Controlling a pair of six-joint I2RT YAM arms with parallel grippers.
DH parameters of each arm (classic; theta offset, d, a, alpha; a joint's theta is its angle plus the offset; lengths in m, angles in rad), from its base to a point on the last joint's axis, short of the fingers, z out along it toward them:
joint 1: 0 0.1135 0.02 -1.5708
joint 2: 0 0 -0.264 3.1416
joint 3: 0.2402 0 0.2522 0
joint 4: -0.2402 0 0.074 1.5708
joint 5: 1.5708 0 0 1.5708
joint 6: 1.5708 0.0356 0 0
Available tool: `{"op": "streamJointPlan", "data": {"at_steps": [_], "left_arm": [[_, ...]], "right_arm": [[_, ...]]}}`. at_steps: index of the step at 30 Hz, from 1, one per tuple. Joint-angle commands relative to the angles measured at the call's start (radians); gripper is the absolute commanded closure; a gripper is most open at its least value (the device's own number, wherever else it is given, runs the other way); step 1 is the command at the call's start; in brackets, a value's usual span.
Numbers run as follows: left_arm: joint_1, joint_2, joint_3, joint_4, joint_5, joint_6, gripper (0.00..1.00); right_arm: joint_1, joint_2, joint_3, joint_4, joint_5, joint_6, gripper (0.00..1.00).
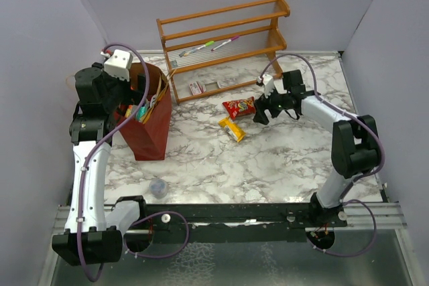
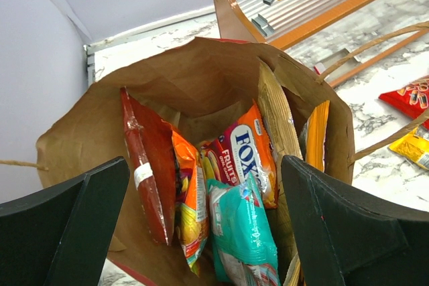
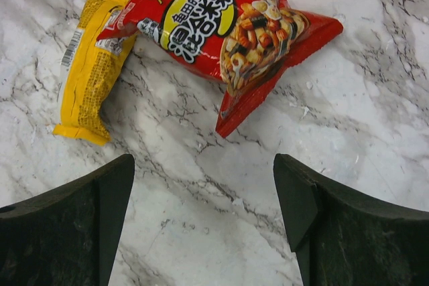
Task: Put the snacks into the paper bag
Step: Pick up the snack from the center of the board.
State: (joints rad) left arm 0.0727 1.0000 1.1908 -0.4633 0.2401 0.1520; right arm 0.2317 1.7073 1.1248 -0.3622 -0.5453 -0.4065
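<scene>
The dark-red paper bag stands upright at the left; the left wrist view shows its brown inside. In it stand a red packet, an orange packet, a Fox's packet, a teal packet and gold-orange bags. My left gripper is open and empty above the bag's mouth. A red snack packet and a yellow packet lie on the marble table. My right gripper is open and empty just short of the red packet.
A wooden slatted rack stands at the back with green and pink marker pens on it. A small clear cup sits near the table's front edge. Grey walls close in the left, back and right sides.
</scene>
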Motion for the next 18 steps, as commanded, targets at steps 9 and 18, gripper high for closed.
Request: {"op": "streamJointPlan", "data": {"at_steps": [9,18], "left_arm": [[-0.008,0.012,0.041,-0.018,0.064,0.007,0.01],[-0.010,0.005,0.027,-0.011,0.073,0.010,0.01]], "right_arm": [[0.036,0.179,0.157,0.031,0.053,-0.005,0.34],[0.049,0.231,0.176,0.057,0.079,0.002,0.45]]}}
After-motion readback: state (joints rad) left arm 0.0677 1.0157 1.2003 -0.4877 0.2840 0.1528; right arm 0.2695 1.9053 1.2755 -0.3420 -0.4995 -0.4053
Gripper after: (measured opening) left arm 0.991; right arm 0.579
